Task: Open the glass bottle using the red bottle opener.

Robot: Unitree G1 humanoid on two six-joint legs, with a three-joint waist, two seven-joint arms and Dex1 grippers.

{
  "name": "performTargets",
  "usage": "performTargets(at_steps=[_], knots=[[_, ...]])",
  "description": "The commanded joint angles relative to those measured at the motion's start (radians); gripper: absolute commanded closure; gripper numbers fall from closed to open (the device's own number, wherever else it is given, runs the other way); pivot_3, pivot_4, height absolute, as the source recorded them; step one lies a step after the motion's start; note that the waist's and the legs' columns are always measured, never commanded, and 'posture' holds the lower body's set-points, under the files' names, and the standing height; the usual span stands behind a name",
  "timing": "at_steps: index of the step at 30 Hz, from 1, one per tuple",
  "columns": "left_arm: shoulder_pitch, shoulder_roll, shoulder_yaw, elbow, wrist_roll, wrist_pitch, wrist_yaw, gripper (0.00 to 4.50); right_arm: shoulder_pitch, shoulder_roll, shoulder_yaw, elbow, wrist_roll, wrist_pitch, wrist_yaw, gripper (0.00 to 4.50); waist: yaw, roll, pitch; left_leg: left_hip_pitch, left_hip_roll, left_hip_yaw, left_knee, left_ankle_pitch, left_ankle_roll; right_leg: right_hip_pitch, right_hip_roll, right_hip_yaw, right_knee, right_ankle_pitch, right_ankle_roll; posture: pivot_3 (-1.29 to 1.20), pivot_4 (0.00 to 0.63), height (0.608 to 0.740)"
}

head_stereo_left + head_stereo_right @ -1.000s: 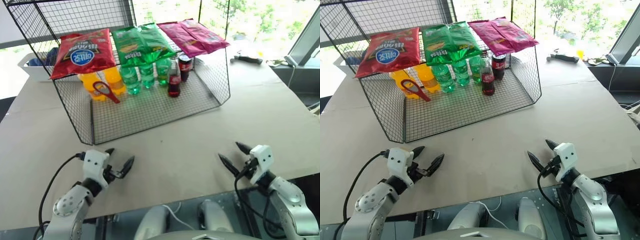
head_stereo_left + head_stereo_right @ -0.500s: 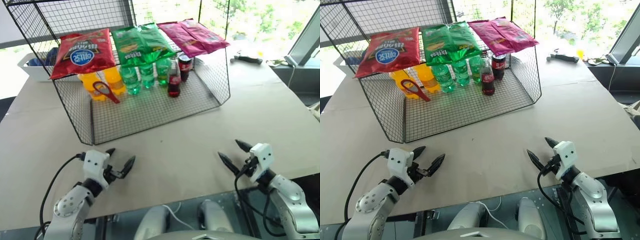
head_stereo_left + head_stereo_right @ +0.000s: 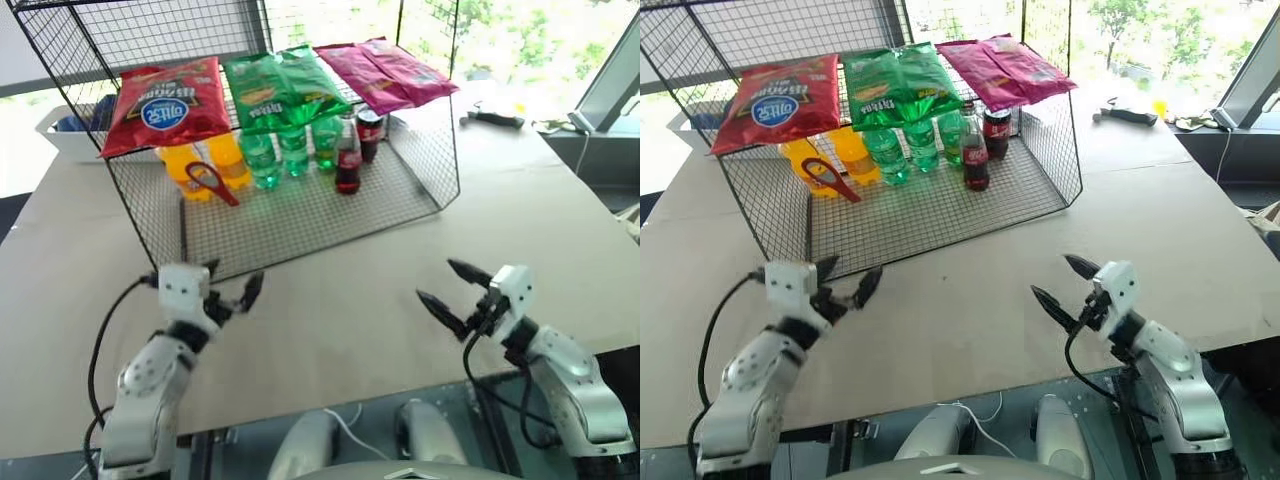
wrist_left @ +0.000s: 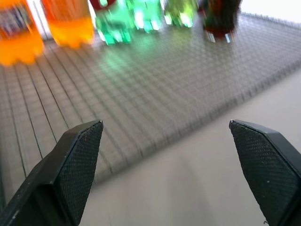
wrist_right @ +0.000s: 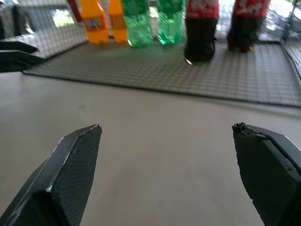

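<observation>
The glass bottle (image 3: 348,158), dark cola with a red label, stands upright on the wire shelf floor (image 3: 300,225), in front of the green bottles. The red bottle opener (image 3: 211,184) leans against the orange bottles at the shelf's left. My left gripper (image 3: 232,280) hovers open just before the shelf's front edge, with nothing between its fingers. My right gripper (image 3: 437,282) is open too, over the bare table right of centre, well short of the bottle. The right wrist view faces the bottle (image 5: 201,33) across the shelf edge; the left wrist view catches its base (image 4: 218,21).
A wire rack (image 3: 440,150) encloses the shelf, with red, green and pink chip bags (image 3: 280,85) on top. Inside stand orange bottles (image 3: 185,165), green bottles (image 3: 290,150) and a stubby dark drink (image 3: 370,130). A white bin (image 3: 65,125) sits back left, a tool (image 3: 495,117) back right.
Both grippers rose and moved forward toward the rack, still open. The right one also shifted left. Bottle and opener stayed put.
</observation>
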Motion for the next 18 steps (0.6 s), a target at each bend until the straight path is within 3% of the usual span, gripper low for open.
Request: performTargets(at_steps=[1, 8, 18], knots=[[-0.093, -0.018, 0.033, 0.028, 0.031, 0.003, 0.107, 0.06, -0.056, -0.009, 0.033, -0.091, 0.052, 0.061, 0.013, 0.03, 0.0, 0.0, 0.0, 0.0, 0.0, 0.0, 0.0, 0.0, 0.0, 0.0, 0.0, 0.0, 0.0, 0.0, 0.0, 0.0, 0.15, 0.74], [-0.351, -0.054, 0.06, 0.197, 0.101, -0.036, 0.299, 0.06, -0.22, 0.007, 0.087, -0.149, 0.113, 0.164, 0.006, 0.03, 0.004, -0.002, 0.001, -0.002, -0.001, -0.001, 0.0, 0.0, 0.0, -0.002, 0.0, -0.001, 0.0, 0.0, 0.0, 0.0, 0.15, 0.74], [-0.515, -0.046, 0.047, 0.415, 0.128, -0.138, 0.303, 0.06, -0.321, 0.042, 0.142, -0.208, 0.13, 0.22, -0.024, 0.03, 0.004, -0.003, 0.001, -0.003, -0.004, -0.002, 0.0, 0.0, 0.0, -0.003, -0.001, -0.001, -0.001, 0.0, 0.0, 0.0, 0.15, 0.74]])
